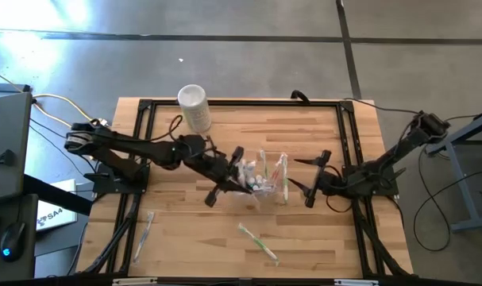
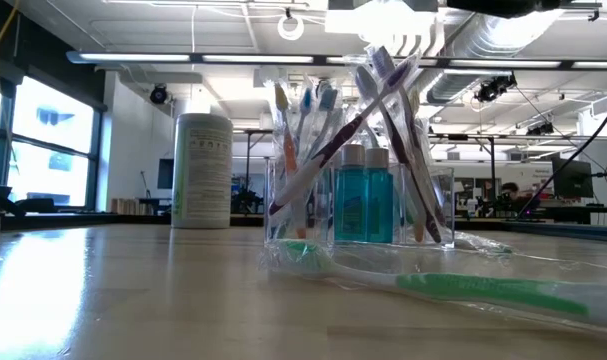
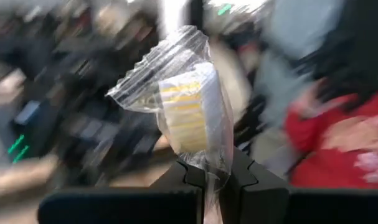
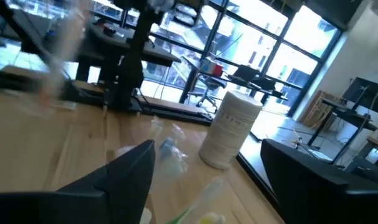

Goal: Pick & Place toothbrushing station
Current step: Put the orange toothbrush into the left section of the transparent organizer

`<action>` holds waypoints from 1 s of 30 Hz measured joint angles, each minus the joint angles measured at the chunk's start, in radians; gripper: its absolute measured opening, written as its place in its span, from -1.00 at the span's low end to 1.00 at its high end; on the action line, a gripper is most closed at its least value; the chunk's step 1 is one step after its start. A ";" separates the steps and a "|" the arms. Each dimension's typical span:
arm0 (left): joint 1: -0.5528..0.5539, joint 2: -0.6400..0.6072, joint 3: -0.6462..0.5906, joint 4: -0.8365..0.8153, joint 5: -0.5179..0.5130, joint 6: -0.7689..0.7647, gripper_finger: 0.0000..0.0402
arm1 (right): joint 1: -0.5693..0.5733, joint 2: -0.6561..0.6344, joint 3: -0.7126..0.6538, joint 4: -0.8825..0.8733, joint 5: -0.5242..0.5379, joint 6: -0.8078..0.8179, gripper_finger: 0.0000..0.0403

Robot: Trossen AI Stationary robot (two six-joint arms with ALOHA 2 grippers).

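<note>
A small clear cup (image 1: 268,181) stands mid-table on its base, holding several slim toothbrushes and teal tubes (image 2: 363,205). My left gripper (image 1: 244,179) reaches in from the left, high above the cup, and is shut on a clear-wrapped toothbrush (image 3: 185,112) with yellow and white bristles. My right gripper (image 1: 310,181) stands open to the right of the cup, with nothing between its fingers (image 4: 126,171). A green wrapped toothbrush (image 1: 258,241) lies flat on the table nearer the front edge. My left gripper pinches the clear wrapper (image 3: 208,171) just below the bristle head, between its two fingertips. The fingers run about level, coming from the table's left. The wrapped head sticks out beyond the fingertips, lifted clear. The rest of the brush is hidden behind the fingers.
A tall white cylinder (image 1: 194,107) stands at the far left of the table. Another wrapped toothbrush (image 1: 144,234) lies near the front left. A black frame (image 1: 241,103) borders the wooden top. Mostly bare wood lies between the cup and the front edge.
</note>
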State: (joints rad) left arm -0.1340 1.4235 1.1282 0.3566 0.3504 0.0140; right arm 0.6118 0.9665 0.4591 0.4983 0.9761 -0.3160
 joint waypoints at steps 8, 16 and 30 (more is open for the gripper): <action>-0.037 0.036 -0.003 -0.212 -0.291 -0.007 -0.97 | 0.026 0.000 0.000 -0.026 0.021 0.023 0.46; -0.037 0.025 -0.002 -0.309 -0.426 -0.019 -0.97 | 0.025 0.000 0.000 -0.051 0.021 0.035 0.42; -0.037 0.035 -0.148 -0.273 -0.533 -0.152 -0.97 | 0.025 0.001 0.000 -0.119 0.021 0.113 0.42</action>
State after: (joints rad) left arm -0.1707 1.4586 0.9806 0.0837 -0.1824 -0.1376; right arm 0.6369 0.9672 0.4591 0.3789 0.9966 -0.2029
